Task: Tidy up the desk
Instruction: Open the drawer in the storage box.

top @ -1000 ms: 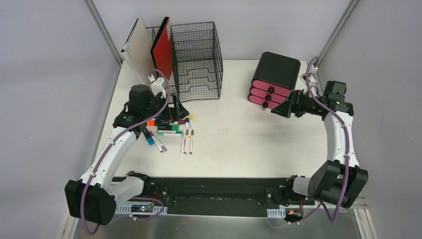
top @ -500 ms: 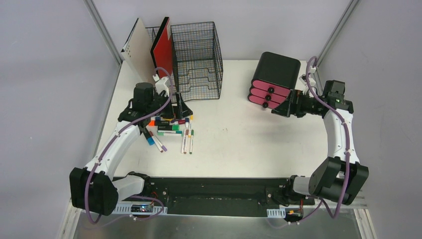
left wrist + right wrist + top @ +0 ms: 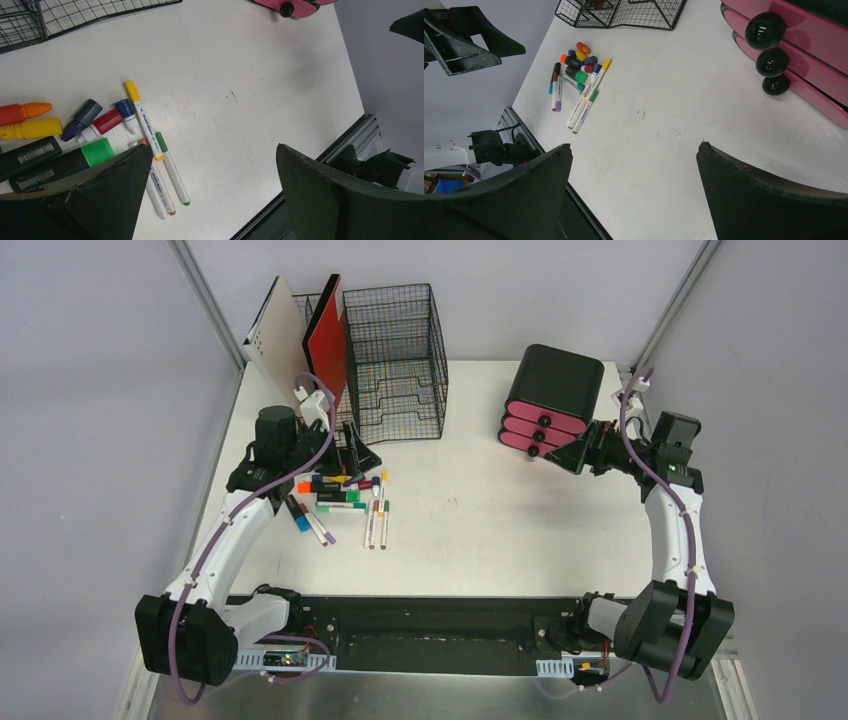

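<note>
Early days: left jaws hung open and empty by the loose markers on the desk under both arms, right jaws open near the pink drawers, so I reckoned pinching one marker came next.

The right gripper, jaws spread wide, hangs over the white flat desk; coloured marker pens cluster left, pink black-knobbed drawers near.

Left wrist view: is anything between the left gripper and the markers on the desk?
Nothing visible. The left gripper hangs open above the markers, which lie bare on the desk. The wire organizer stands behind them, off the path.
</note>
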Controlling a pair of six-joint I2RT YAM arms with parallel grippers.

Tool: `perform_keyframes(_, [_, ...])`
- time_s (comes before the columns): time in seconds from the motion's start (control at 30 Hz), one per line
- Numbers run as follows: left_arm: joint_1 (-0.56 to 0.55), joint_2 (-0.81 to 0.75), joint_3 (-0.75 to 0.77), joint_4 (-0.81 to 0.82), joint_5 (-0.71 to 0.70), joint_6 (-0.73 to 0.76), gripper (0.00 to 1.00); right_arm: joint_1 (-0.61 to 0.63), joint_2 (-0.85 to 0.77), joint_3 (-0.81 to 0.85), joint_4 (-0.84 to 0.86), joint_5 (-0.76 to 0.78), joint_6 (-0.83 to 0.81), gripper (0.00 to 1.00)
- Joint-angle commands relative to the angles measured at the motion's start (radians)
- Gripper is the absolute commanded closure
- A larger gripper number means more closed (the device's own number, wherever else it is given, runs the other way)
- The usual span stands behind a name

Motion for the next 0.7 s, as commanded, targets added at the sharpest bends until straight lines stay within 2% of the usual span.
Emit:
perform_keyframes(0.0, [0.016, -0.054, -0.008, 0.025, -0.019, 0.014, 0.02, -0.002, -0.088, -0.038, 0.217, 0.002, 0.177, 0.01])
perform_keyframes(0.1, [0.019, -0.064, -0.011, 0.02, -0.035, 0.018, 0.02, -0.001, -0.103, -0.074, 0.307, 0.021, 0.297, 0.01])
perform_keyframes(0.2, [0.022, -0.066, -0.009, 0.015, -0.031, 0.017, 0.02, -0.002, -0.107, -0.124, 0.444, 0.111, 0.52, 0.01])
perform_keyframes(0.3, [0.027, -0.072, -0.008, 0.015, -0.025, 0.013, 0.02, -0.002, -0.107, -0.153, 0.526, 0.192, 0.669, 0.01])
perform_keyframes(0.53, [0.038, -0.086, -0.009, 0.015, -0.004, 0.002, 0.02, -0.002, -0.146, -0.194, 0.534, 0.396, 0.835, 0.01])
perform_keyframes(0.67, [0.046, -0.088, -0.009, 0.015, 0.006, -0.006, 0.02, -0.002, -0.129, -0.2, 0.526, 0.423, 0.854, 0.01])
